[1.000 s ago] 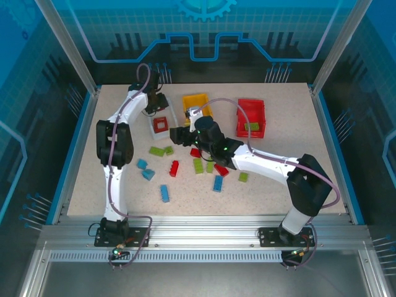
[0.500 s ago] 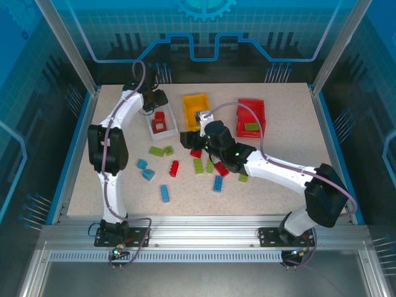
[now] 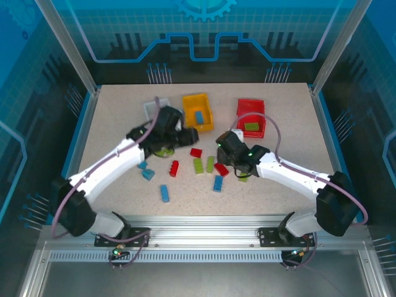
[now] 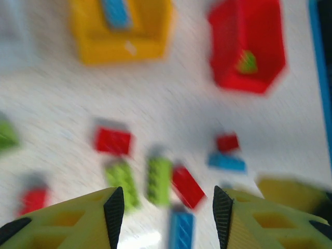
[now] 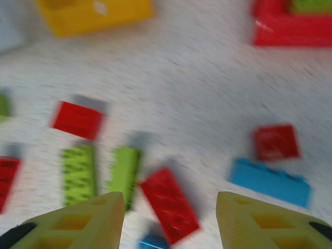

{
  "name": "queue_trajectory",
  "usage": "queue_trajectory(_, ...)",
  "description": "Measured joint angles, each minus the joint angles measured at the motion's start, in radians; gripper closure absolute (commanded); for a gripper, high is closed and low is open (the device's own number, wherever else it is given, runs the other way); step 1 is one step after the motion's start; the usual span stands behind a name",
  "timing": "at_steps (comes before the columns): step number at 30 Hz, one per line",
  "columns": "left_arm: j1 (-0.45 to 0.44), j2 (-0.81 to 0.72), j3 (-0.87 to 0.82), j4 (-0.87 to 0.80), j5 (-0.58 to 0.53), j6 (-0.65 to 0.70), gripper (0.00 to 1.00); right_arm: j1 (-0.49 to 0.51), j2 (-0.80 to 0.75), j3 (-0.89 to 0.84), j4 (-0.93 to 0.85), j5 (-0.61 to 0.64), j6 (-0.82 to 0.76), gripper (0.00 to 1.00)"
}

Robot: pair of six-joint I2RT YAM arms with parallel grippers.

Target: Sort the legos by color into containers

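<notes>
Red, blue and lime green legos lie scattered mid-table. My left gripper (image 3: 189,135) hovers open above them; its wrist view looks down on a green lego (image 4: 158,179), a red lego (image 4: 187,185) and a blue lego (image 4: 181,228) between its fingers. My right gripper (image 3: 221,148) is open too, over the same red lego (image 5: 168,205). The yellow bin (image 3: 190,105) holds a blue lego (image 3: 199,117). The red bin (image 3: 250,110) holds a green lego (image 3: 252,127). The white bin (image 3: 150,109) is partly hidden behind my left arm.
More legos lie around: red ones (image 3: 195,152) (image 3: 174,168), blue ones (image 3: 164,193) (image 3: 147,174), a green one (image 3: 243,177). A red lego (image 5: 276,141) and a blue lego (image 5: 270,181) sit right of my right gripper. Both wrist views are blurred. Blue rails edge the table.
My left arm has swung from the white bin at the back to the middle of the table. My right gripper has drawn back from the yellow bin, where a blue lego now lies.
</notes>
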Motion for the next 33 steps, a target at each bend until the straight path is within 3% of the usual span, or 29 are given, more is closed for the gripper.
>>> queue_trajectory(5, -0.252, -0.089, -0.169, 0.084, -0.032, -0.098, 0.47, -0.093, -0.023, -0.118, -0.105, -0.056, 0.055, 0.39)
queue_trajectory(9, -0.338, -0.106, -0.249, 0.132, -0.07, -0.147, 0.47, -0.119, 0.012, -0.149, -0.118, -0.116, 0.064, 0.39)
queue_trajectory(16, -0.372, -0.109, -0.276, 0.199, -0.103, -0.189, 0.47, -0.162, 0.116, -0.182, -0.065, -0.179, 0.072, 0.48)
queue_trajectory(22, -0.373, -0.109, -0.28, 0.222, -0.11, -0.192, 0.47, -0.174, 0.135, -0.182, -0.047, -0.187, 0.074, 0.67)
queue_trajectory(29, -0.367, -0.105, -0.234, 0.177, -0.135, -0.181, 0.45, -0.171, 0.009, -0.135, -0.108, -0.116, 0.027, 0.68)
queue_trajectory(33, -0.325, -0.055, -0.08, 0.149, -0.135, -0.144, 0.45, -0.269, -0.015, 0.01, -0.119, -0.115, -0.055, 0.68)
